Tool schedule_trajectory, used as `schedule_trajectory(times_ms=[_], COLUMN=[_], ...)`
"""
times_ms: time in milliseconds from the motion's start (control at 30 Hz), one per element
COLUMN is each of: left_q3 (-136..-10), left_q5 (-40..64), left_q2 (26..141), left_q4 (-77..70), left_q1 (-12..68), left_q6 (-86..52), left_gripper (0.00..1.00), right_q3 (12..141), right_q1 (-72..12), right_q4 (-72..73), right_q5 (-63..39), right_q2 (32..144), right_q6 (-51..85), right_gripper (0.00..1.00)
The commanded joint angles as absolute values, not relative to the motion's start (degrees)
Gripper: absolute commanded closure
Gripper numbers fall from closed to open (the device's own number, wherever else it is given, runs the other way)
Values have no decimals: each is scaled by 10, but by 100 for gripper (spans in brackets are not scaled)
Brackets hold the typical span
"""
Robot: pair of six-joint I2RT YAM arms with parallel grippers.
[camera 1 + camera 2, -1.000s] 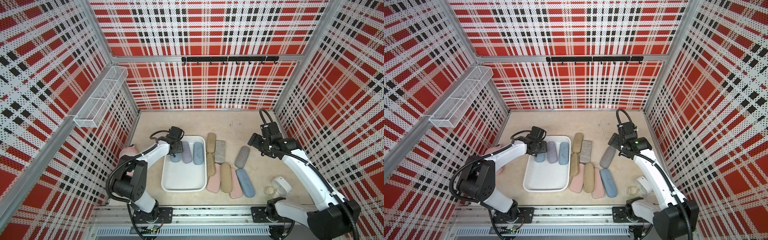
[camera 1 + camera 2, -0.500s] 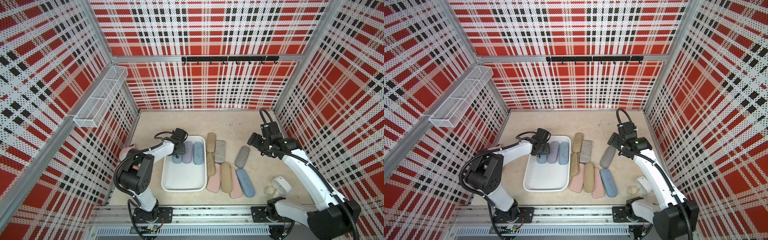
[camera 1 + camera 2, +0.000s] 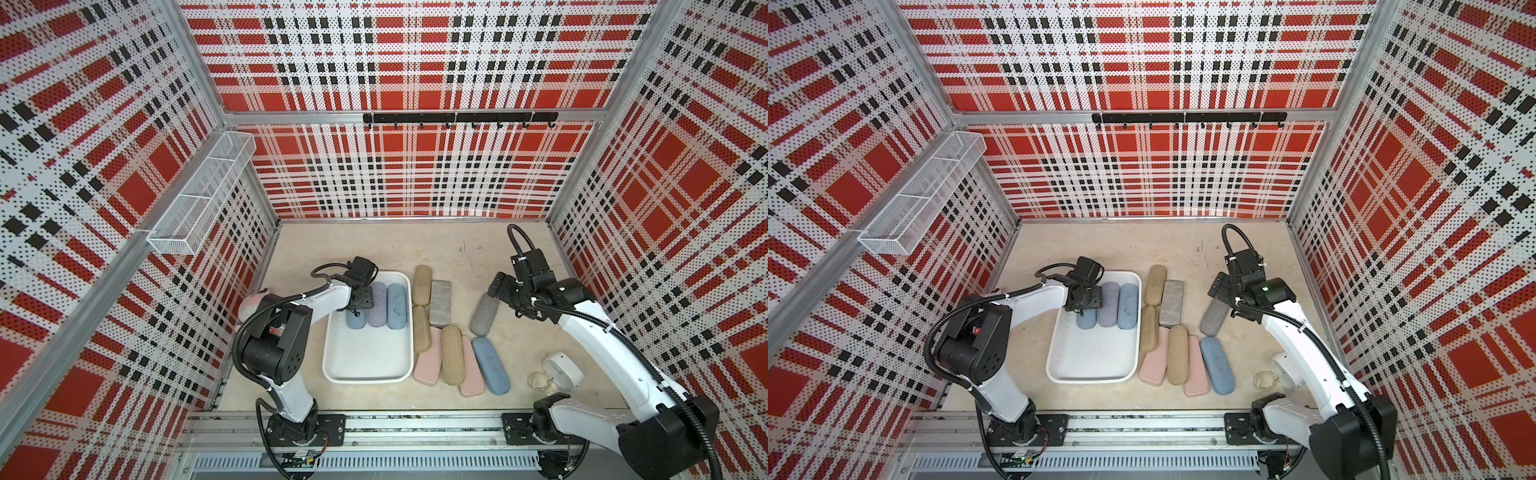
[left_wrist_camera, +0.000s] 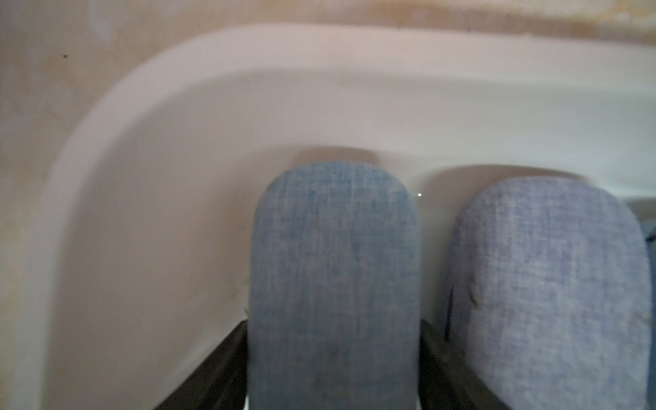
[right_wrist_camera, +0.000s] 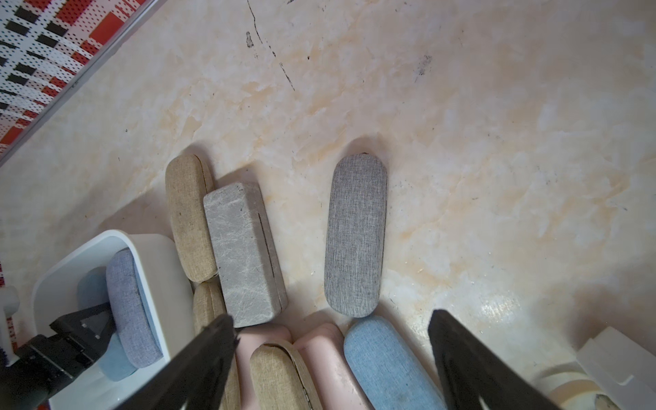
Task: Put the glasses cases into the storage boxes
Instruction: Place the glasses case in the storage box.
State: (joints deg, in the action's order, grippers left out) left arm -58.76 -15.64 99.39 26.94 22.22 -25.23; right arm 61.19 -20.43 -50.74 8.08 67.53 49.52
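Left wrist view: the white tub holds a light blue case beside a lavender case; a top view adds a darker blue case. The left claw straddles the light blue case, gripped or released unclear. The right claw gapes empty above the grey case on the desk

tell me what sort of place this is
Probably a robot test booth: plaid perforated wall panels box in a tabletop, and a left arm and right arm are bolted to a metal rail at its front.
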Motion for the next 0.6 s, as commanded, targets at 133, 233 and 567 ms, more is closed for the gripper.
schedule_trajectory(times_ms=[133,233,567], left_q3=[-611,-621,-648], left_q5=[-152,-153,-147], left_q2=[980,960,829], left_q4=[255,268,317], left_q1=[225,228,235], left_q6=[-253,-258,-291], left_gripper=[26,26,23], right_q3=[593,592,642], right_q1=[-246,-246,-239], right_q4=[-499,-492,-478], right_q5=[116,115,135], right_q2=[724,749,868], right_q6=[522,521,499], right_gripper=[7,5,0])
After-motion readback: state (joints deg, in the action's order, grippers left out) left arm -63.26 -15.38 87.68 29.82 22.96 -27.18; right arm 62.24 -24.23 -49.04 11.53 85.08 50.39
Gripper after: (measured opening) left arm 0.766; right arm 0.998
